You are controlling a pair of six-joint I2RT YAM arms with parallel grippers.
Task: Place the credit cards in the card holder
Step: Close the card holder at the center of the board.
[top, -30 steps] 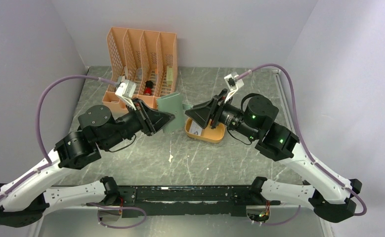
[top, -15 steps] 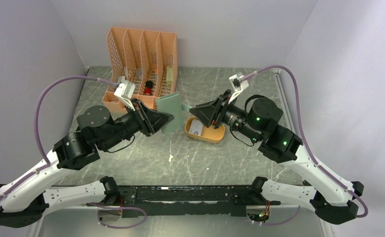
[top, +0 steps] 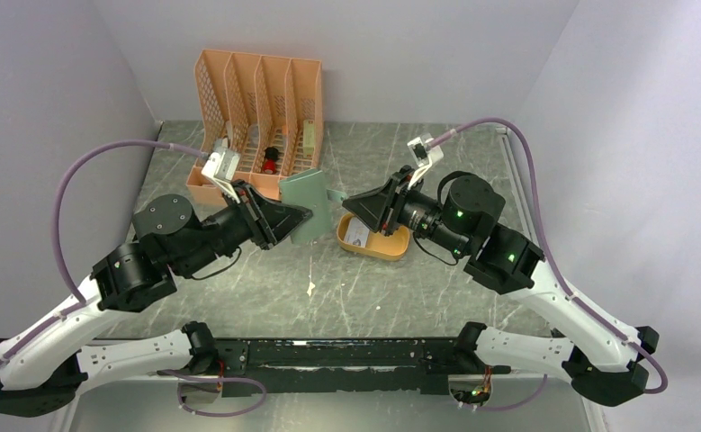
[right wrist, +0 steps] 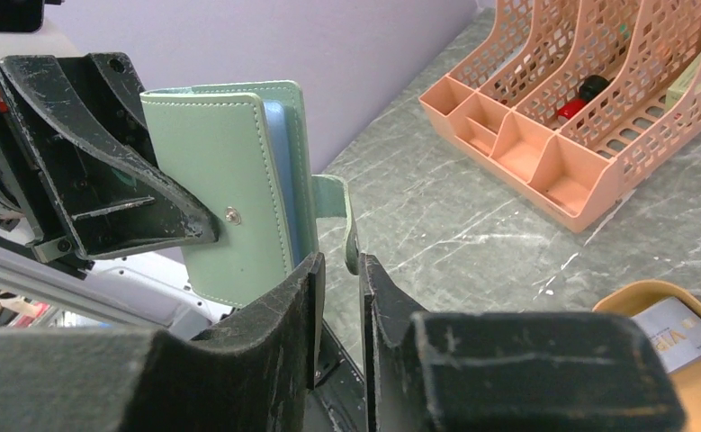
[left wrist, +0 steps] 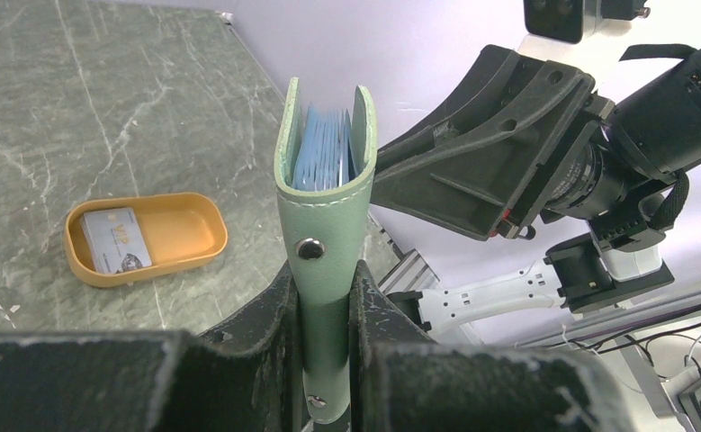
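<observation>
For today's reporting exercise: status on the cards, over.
Left gripper shut on card holder. Right gripper narrow at snap tab, grip unclear. One credit card in tray. No obstruction seen.

The card holder (left wrist: 327, 225) looks matt stitched leather (shiny metal snap (left wrist: 310, 248)), the tray (left wrist: 180, 232) smooth plastic

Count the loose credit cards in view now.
1. A credit card lies flat in the mustard-yellow tray, at one end. Others may hide beneath it or inside the card holder.
</observation>
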